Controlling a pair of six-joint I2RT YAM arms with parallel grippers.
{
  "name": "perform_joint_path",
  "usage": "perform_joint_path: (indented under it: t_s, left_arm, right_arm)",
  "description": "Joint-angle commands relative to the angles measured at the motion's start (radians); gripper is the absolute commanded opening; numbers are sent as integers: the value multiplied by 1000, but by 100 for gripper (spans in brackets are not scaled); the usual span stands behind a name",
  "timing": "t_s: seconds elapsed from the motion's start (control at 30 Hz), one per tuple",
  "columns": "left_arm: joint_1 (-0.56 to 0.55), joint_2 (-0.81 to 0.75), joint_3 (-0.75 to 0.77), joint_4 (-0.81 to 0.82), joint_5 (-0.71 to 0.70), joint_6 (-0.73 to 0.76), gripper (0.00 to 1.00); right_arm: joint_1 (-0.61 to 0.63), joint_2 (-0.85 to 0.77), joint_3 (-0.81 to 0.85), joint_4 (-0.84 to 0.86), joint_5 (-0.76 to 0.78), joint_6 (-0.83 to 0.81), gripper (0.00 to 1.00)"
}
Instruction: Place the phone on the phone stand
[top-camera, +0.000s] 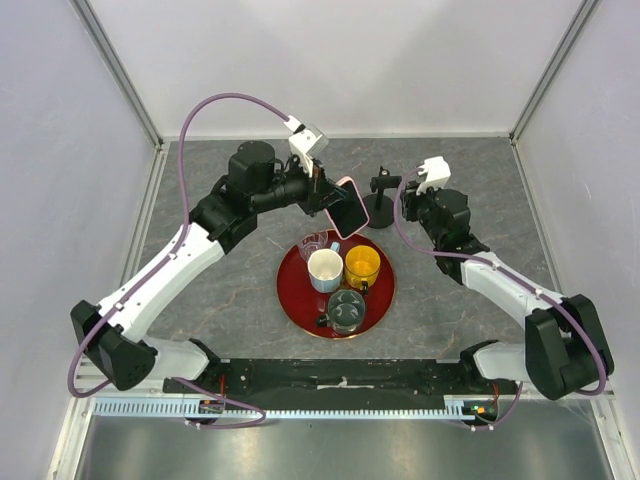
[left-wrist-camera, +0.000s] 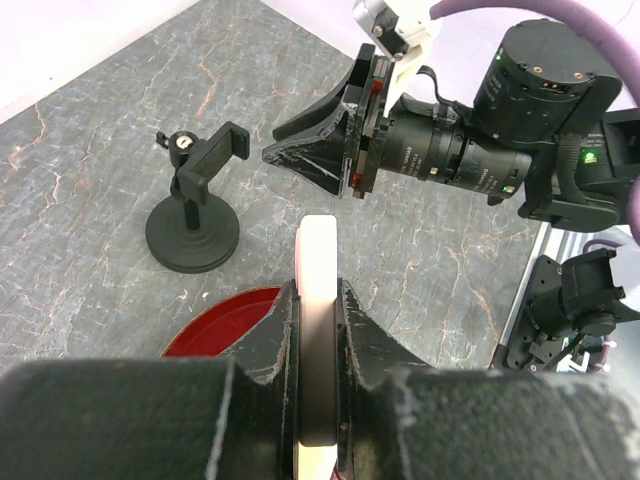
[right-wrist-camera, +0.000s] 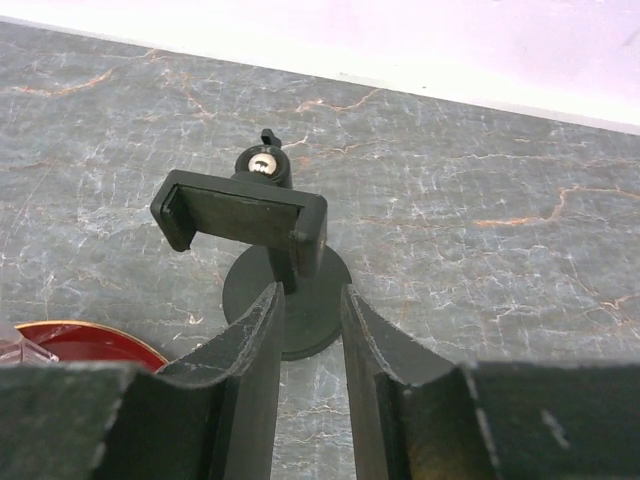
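My left gripper (top-camera: 335, 205) is shut on the phone (top-camera: 348, 212), a black screen in a pale pink case, and holds it in the air above the far edge of the red tray. In the left wrist view the phone's pink edge (left-wrist-camera: 318, 250) stands upright between my fingers (left-wrist-camera: 365, 330). The phone stand (top-camera: 380, 205) is black, with a disc base, a post and an empty clamp bracket (right-wrist-camera: 240, 215). It stands just right of the phone. My right gripper (right-wrist-camera: 310, 300) is open and holds nothing. Its tips are well above the table, close to the stand's bracket.
A round red tray (top-camera: 290, 300) near the table's middle holds a white cup (top-camera: 325, 270), a yellow cup (top-camera: 362, 265) and two clear glasses (top-camera: 347, 310). Its rim shows in both wrist views (left-wrist-camera: 220, 320) (right-wrist-camera: 90, 340). White walls close in the grey marble table.
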Motion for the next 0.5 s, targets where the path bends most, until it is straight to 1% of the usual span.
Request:
perform_joint_path:
  t_s: [0.0, 0.2, 0.33, 0.47]
  left_arm:
    - [-1, -61, 6, 73, 22, 31, 2]
    - [-1, -73, -2, 64, 13, 40, 2]
    - [-1, -77, -7, 62, 16, 40, 2]
    - [-1, -77, -14, 61, 13, 40, 2]
  right_arm:
    - [-6, 30, 40, 57, -65, -17, 37]
    - [-6, 66, 60, 57, -60, -20, 37]
    - [-6, 72, 72, 55, -19, -20, 36]
    - [-6, 90, 94, 45, -19, -46, 36]
